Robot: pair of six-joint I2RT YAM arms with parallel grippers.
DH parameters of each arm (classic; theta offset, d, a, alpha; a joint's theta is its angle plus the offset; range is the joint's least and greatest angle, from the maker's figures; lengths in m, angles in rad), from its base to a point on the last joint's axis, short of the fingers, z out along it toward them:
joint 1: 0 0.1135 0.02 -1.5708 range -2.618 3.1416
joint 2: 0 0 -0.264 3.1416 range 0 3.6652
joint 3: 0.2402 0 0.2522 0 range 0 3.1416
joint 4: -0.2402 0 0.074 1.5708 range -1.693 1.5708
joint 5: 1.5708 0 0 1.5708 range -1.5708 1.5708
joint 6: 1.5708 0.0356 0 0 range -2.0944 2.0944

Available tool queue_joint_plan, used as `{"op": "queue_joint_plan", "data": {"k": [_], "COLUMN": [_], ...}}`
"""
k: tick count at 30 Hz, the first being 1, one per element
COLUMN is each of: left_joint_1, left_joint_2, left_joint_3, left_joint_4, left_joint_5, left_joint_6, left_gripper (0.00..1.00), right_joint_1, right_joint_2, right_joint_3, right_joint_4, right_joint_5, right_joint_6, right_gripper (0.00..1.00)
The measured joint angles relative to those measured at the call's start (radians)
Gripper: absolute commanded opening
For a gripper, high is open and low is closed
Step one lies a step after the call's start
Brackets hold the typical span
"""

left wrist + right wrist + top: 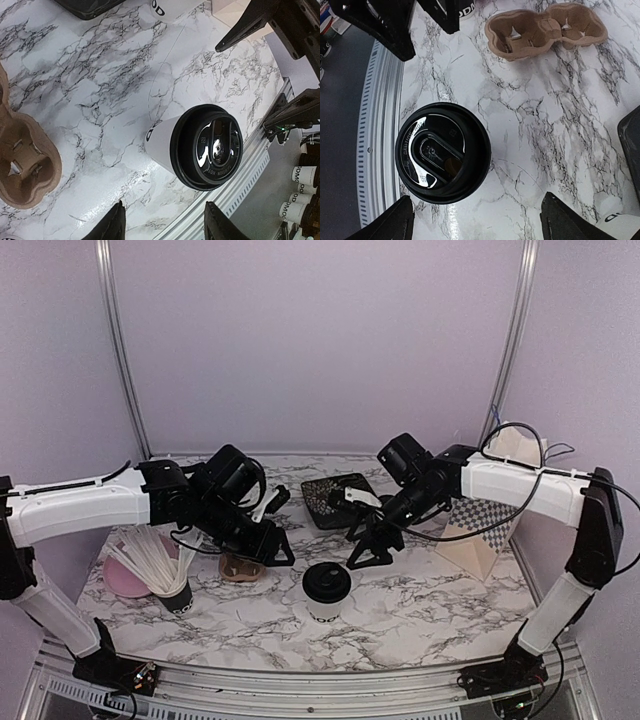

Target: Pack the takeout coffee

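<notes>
Coffee cup (326, 590) of white paper, its round black lid pressed on, stands upright on the marble table (430, 615) near the front edge, about midway between the two arms. Nothing touches it. The left gripper (270, 548) hangs just to its left and slightly farther back; in the left wrist view its fingers (114, 226) are spread apart with only tabletop between them and the cup ahead of the tips. The right gripper (366, 550) hangs just to the cup's right rear, its jaws also wide apart and empty, with the lid showing between them from above in the right wrist view.

A second cup (172, 6), white with dark lettering, shows only in part at the frame edge, beside the black tray (335, 505) toward the back. The brown cardboard cup tray (240, 567) lies to the left of the standing cup, its pockets unfilled. Farther left is a black cup (176, 597) of white sticks (150, 558), and a checkered wedge (482, 530) sits at the right.
</notes>
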Motion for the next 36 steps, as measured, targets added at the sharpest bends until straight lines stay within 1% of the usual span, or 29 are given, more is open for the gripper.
{"op": "queue_joint_plan", "data": {"k": [5, 10, 19, 27, 36], "left_joint_1": [-0.015, -0.021, -0.032, -0.032, -0.032], "left_joint_2": [0.0, 0.0, 0.0, 0.011, 0.108], "left_joint_3": [-0.041, -0.064, -0.076, -0.076, -0.074], "left_joint_4": [-0.008, -0.011, 0.002, 0.069, 0.181], "left_joint_5": [0.0, -0.006, -0.005, 0.016, 0.039], "left_joint_6": [-0.024, -0.043, -0.064, -0.091, -0.135], "left_gripper": [0.55, 0.55, 0.55, 0.55, 0.54], "right_joint_1": [0.0, 0.0, 0.0, 0.0, 0.0], "right_joint_2": [0.035, 0.075, 0.115, 0.126, 0.128], "right_joint_3": [-0.018, -0.03, -0.03, -0.03, -0.032], "right_joint_4": [0.043, 0.067, 0.074, 0.074, 0.074], "right_joint_5": [-0.058, -0.081, -0.142, -0.158, -0.146], "right_joint_6": [0.045, 0.076, 0.085, 0.089, 0.093], "right_gripper": [0.82, 0.81, 0.79, 0.79, 0.77]}}
